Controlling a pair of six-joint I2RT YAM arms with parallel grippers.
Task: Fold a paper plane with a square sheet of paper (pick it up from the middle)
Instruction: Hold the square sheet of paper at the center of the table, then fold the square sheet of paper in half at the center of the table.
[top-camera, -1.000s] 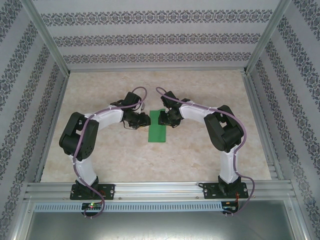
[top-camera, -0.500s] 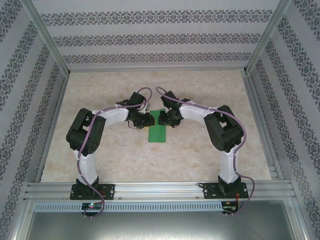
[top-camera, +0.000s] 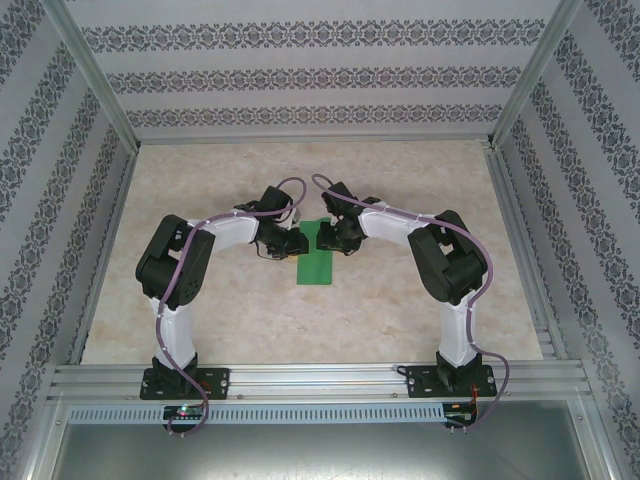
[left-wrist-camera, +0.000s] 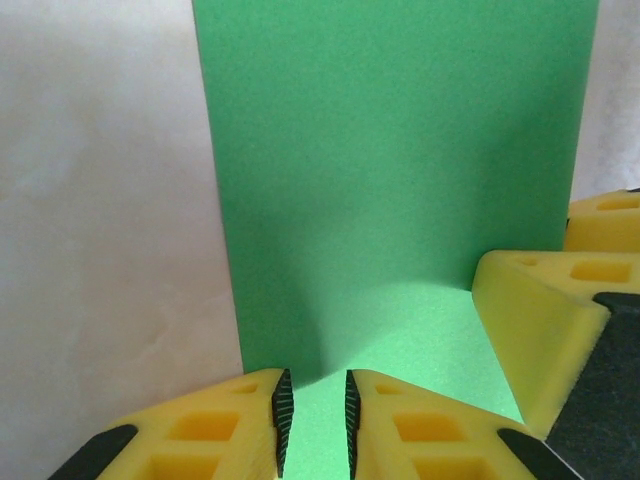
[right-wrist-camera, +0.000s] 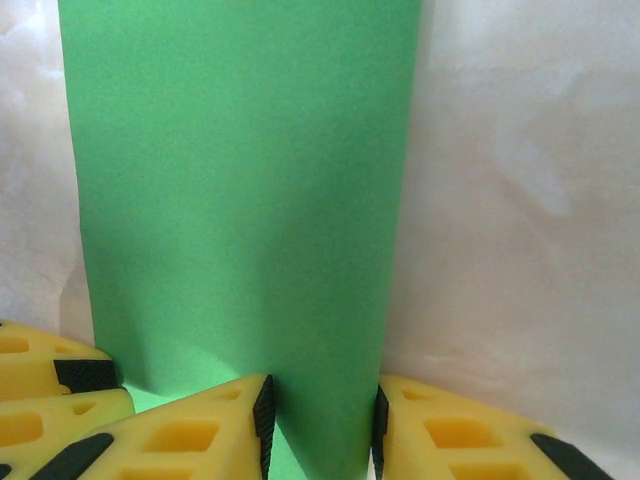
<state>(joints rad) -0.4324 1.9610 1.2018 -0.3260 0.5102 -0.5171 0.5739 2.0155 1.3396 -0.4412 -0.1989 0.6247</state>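
The square sheet of paper (top-camera: 316, 268) is bright green and lies on the table as a narrow upright rectangle. Both grippers meet over its far end. My left gripper (top-camera: 298, 242) has its jaws a narrow gap apart, tips low over the paper (left-wrist-camera: 400, 180), with green showing between them (left-wrist-camera: 315, 405). My right gripper (top-camera: 322, 238) stands open, its jaws straddling a strip along the paper's (right-wrist-camera: 240, 200) right edge (right-wrist-camera: 320, 420). The right gripper's yellow fingers (left-wrist-camera: 540, 330) show in the left wrist view. The left gripper's fingers (right-wrist-camera: 50, 390) show at the lower left of the right wrist view.
The beige marbled tabletop (top-camera: 230, 310) stretches on all sides of the paper. Patterned walls and aluminium posts (top-camera: 95, 90) fence the workspace. A metal rail (top-camera: 320, 380) carries both arm bases at the near edge.
My left arm has swung right, bringing its gripper over the paper's far end, and its jaws have narrowed. The right arm and the paper have stayed put.
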